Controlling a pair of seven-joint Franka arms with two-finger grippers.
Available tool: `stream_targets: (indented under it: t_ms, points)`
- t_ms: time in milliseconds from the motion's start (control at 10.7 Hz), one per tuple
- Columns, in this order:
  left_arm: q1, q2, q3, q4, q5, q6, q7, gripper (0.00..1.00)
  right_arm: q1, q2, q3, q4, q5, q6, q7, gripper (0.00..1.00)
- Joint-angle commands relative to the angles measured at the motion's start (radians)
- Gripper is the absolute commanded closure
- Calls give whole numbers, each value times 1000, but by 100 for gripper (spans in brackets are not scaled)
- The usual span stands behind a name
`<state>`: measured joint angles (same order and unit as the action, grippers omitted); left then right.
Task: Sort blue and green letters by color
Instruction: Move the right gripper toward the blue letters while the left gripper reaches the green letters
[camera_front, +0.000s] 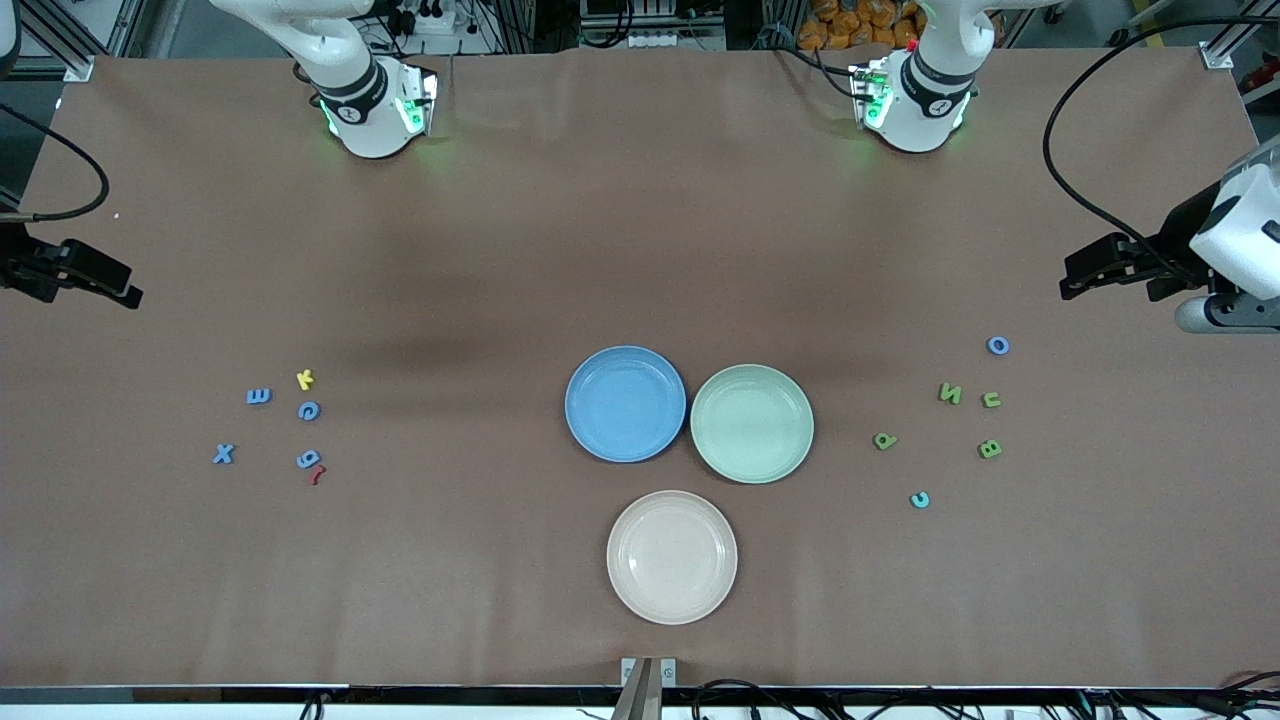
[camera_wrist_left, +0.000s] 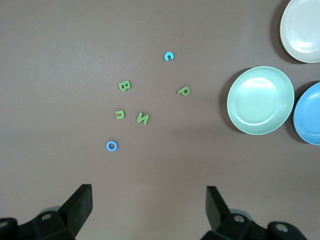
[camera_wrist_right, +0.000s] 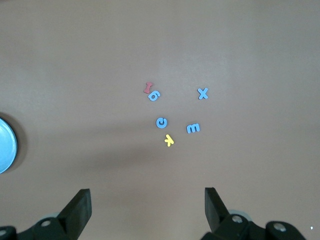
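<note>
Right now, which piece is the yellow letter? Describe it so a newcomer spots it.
Start at the blue plate and go toward the right arm's end of the table to the letter cluster. The yellow letter is the cluster's piece farthest from the front camera, the only yellow among blue letters.

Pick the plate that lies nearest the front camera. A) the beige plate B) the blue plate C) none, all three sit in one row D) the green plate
A: the beige plate lies lowest in the front view, below the blue plate and the green plate, which sit side by side and farther from that camera.
</note>
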<state>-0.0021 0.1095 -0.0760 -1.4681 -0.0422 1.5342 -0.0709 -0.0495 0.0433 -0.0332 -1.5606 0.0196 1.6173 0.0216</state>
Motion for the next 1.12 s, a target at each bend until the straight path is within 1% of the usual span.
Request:
stream_targets:
  t_ms: [0,374,560,841,1027]
  points:
    - [1,4,4,12,-25,18,-10,0,-23,0,19,4,-15,-14,17,0]
    - [1,9,5,9,-24,20,-10,0,-24,7,12,-6,-16,-7,8,0]
    - [1,42,5,9,-22,30,-10,0,-24,24,7,-19,-16,12,4,0]
    - [10,131,7,6,-10,98,-10,0,-30,39,7,-68,-16,73,3,0]
    - [16,200,8,2,-8,147,-6,0,-55,62,7,-140,-16,168,-24,0]
